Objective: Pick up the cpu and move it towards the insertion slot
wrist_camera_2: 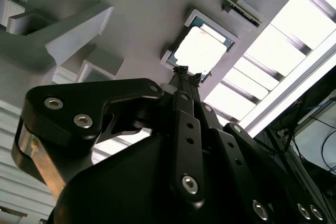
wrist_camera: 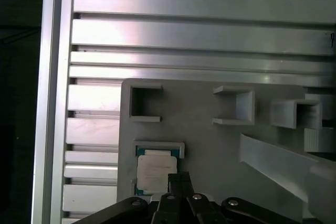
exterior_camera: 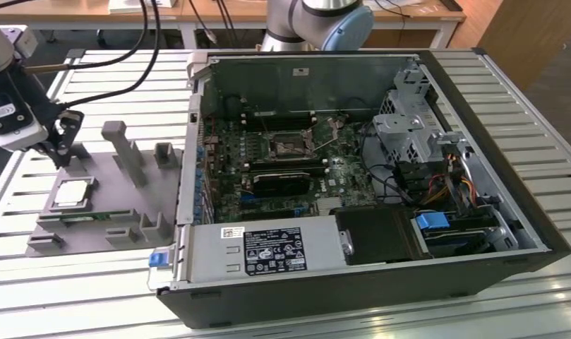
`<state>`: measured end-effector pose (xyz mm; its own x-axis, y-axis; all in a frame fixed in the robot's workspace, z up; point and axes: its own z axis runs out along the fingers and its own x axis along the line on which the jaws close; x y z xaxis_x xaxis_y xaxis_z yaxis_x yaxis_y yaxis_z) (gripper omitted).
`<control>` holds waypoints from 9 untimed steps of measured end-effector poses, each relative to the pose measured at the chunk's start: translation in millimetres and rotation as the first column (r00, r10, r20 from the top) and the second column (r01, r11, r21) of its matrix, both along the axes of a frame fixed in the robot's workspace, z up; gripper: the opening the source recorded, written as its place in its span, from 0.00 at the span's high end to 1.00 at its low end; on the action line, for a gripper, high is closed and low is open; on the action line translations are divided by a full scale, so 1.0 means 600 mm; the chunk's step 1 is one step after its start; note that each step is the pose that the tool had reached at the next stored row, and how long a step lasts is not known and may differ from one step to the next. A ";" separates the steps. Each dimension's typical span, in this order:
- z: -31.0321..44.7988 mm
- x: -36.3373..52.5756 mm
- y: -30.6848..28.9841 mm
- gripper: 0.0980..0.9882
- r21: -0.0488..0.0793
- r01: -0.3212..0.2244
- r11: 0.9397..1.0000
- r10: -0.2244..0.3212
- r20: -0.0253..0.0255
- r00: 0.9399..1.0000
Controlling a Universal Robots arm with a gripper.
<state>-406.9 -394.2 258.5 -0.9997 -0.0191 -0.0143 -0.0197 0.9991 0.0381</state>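
Print check | I can read nothing for certain | exterior view, lower centre: black label [exterior_camera: 276,256] and small white sticker [exterior_camera: 232,232] on the grey power supply box [exterior_camera: 209,267], characters too small | upper centre: white sticker [exterior_camera: 301,70] on the case wall [exterior_camera: 257,78], illegible | first wrist view: cpu [wrist_camera: 155,174] top perhaps bears faint markings, unreadable

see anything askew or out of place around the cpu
Nothing stands out. The cpu lies flat and square in its recess on the grey fixture, with the gripper close over one edge.
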 end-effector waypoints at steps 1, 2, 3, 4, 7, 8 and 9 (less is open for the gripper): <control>-0.002 -0.001 -0.0020 1.00 0.000 0.000 1.000 0.000 0.000 1.000; -0.005 -0.002 -0.0042 1.00 0.000 0.000 1.000 0.000 0.001 1.000; -0.007 -0.003 -0.0067 1.00 0.000 0.000 1.000 0.000 0.002 1.000; -0.009 -0.004 -0.0094 1.00 0.000 0.000 1.000 0.000 0.003 1.000; -0.015 -0.008 -0.0171 1.00 0.000 0.000 1.000 0.000 0.007 1.000; -0.016 -0.009 -0.0194 1.00 0.000 0.000 1.000 0.000 0.008 1.000; -0.018 -0.010 -0.0216 1.00 0.000 0.000 1.000 0.000 0.010 1.000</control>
